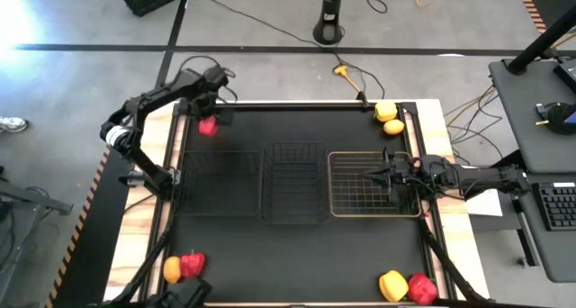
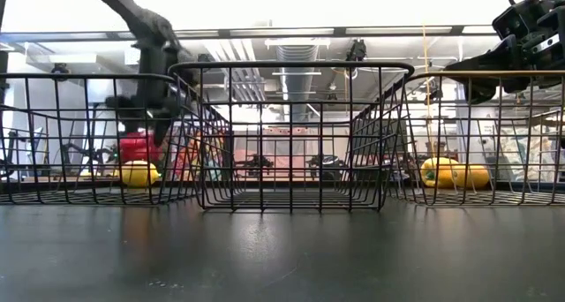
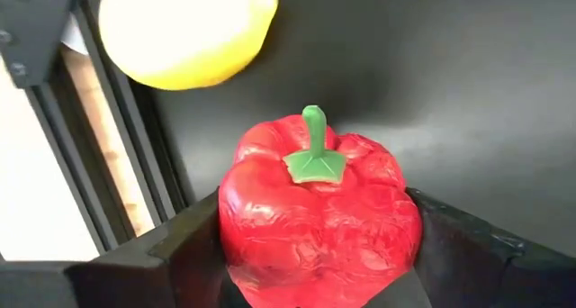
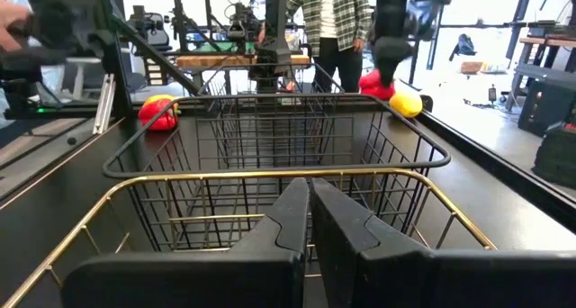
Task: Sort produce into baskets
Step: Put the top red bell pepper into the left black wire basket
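My left gripper (image 1: 209,117) is at the table's far left corner, shut on a red bell pepper (image 3: 319,218), which also shows in the high view (image 1: 209,126). A yellow lemon-like fruit (image 3: 184,29) lies right beside the pepper. My right gripper (image 4: 309,209) is shut and empty, level above the pale wire basket (image 1: 373,184) at the right. A black basket (image 1: 295,182) stands in the middle and another (image 1: 220,182) at the left. My left gripper pinches the red pepper's two opposite sides (image 3: 236,227) between its two fingers (image 3: 180,254), low on the body. The fingers come from above, pointing down. The pepper stands upright, its green stem (image 3: 313,132) up. Whether it rests on the table cannot be told.
Two yellow pieces (image 1: 389,119) lie at the far right corner. An orange fruit (image 1: 171,270) and a red pepper (image 1: 192,265) lie at the near left. A yellow pepper (image 1: 392,285) and a red pepper (image 1: 421,288) lie at the near right. A person (image 4: 337,20) stands beyond the table.
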Available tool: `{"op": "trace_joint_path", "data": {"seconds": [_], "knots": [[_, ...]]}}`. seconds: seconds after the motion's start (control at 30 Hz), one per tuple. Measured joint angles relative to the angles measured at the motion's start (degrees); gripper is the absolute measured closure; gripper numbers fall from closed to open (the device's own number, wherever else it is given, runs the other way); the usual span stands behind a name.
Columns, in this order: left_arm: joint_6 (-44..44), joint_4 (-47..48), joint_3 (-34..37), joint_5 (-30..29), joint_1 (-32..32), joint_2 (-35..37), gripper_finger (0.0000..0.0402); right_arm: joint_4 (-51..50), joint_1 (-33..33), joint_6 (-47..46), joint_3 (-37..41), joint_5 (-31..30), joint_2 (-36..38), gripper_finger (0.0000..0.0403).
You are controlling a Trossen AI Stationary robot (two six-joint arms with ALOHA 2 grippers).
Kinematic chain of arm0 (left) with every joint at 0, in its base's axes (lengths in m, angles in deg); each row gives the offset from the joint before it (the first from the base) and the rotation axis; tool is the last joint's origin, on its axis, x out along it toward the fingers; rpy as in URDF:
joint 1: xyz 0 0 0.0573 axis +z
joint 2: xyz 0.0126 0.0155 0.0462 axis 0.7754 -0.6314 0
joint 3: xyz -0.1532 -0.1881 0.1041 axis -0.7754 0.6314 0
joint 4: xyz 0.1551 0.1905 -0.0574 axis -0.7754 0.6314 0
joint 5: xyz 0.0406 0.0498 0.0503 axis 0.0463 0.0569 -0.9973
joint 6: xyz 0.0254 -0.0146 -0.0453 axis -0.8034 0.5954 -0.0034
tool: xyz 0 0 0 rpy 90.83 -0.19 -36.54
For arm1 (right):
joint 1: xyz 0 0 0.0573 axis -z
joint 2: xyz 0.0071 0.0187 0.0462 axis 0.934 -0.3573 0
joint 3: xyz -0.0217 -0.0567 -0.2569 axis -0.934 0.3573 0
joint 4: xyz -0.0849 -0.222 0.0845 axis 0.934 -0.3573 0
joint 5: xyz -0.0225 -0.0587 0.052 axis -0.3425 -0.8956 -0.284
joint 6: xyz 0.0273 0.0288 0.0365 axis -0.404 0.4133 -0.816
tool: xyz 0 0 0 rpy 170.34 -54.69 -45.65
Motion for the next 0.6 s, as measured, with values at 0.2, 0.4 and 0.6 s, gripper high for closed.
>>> {"op": "trace_joint_path", "data": {"seconds": [0.2,0.4,0.6], "knots": [[3.37,6.30,-7.88,0.59,-5.81,4.30,0.0126,0.00,0.02,0.00,0.01,0.00,-0.01,0.0392],[10.47,12.02,-14.47,0.59,-18.98,11.02,0.0127,0.02,0.01,0.00,0.01,0.00,-0.01,0.0392],[27.00,16.40,-14.78,-2.09,-42.70,16.65,0.0127,0.01,0.01,0.00,0.02,0.00,-0.02,0.0392]]}}
